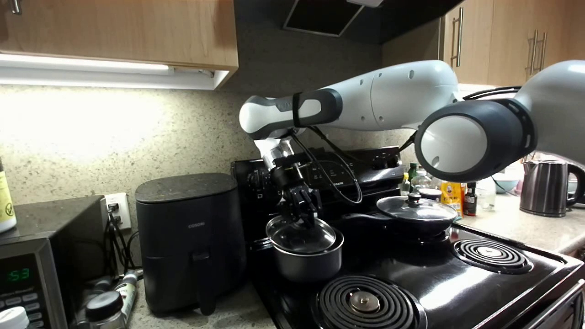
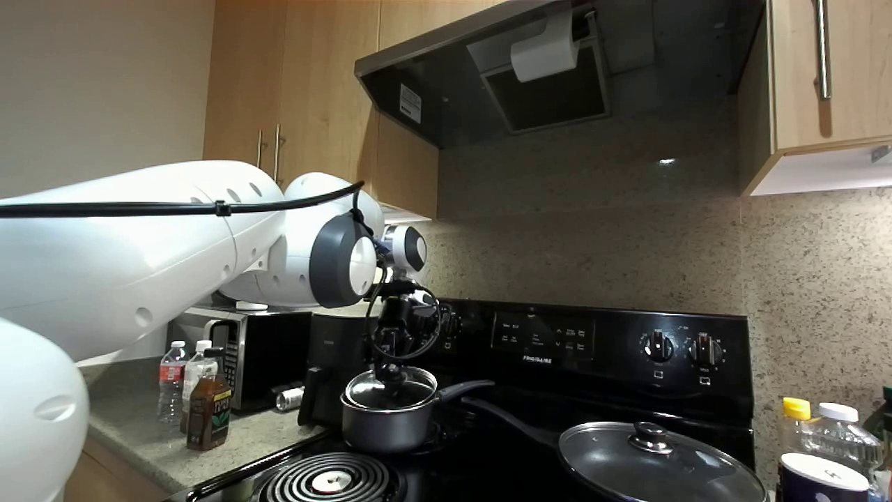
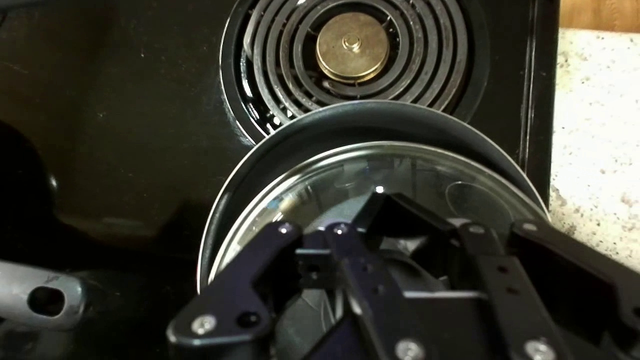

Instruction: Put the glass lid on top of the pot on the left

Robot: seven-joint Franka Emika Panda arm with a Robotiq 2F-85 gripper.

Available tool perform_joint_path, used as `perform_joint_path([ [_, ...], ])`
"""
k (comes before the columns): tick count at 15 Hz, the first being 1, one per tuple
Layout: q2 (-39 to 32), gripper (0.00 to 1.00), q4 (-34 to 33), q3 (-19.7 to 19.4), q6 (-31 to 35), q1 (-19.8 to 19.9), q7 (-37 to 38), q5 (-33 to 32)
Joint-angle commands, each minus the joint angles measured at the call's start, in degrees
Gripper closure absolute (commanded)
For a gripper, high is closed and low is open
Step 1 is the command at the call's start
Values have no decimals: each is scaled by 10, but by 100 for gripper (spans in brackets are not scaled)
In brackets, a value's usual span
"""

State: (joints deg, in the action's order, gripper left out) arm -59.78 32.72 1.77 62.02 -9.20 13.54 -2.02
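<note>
The glass lid [image 1: 285, 240] shows in both exterior views [image 2: 418, 385] and in the wrist view [image 3: 345, 172]. It is at the mouth of the small grey steel pot [image 1: 308, 267], which also shows in an exterior view [image 2: 387, 429]. The lid looks tilted and off-centre, and a crescent of the pot's inside [image 3: 370, 122] shows beside it in the wrist view. My gripper [image 1: 307, 220] is above the lid's centre, fingers drawn together at the knob [image 2: 394, 374]. It appears shut on the lid by the knob; the fingers [image 3: 382, 215] mostly hide the exact contact.
A wide dark pan [image 1: 411, 227] with its own glass lid [image 2: 669, 464] stands on another burner, its handle pointing toward the pot. A black air fryer [image 1: 192, 246] stands close beside the pot. A bare coil burner [image 1: 365, 301] lies in front. The pot's handle [image 2: 465, 389] points sideways, toward the wide pan's side of the stove.
</note>
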Motion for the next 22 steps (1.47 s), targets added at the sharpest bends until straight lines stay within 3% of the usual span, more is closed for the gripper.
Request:
perform_joint_path([
  [1, 15, 98, 1, -3, -10, -2, -13, -9],
  [2, 16, 98, -2, -5, -14, -2, -8, -12],
  [3, 16, 66, -3, -10, -18, -5, -4, -19],
  [5, 18, 59, -6, -17, -23, -9, -3, -32],
  [14, 14, 2, -25, -24, -17, -11, -3, -49],
  [22, 1, 0, -28, -7, 2, -7, -9, -34],
])
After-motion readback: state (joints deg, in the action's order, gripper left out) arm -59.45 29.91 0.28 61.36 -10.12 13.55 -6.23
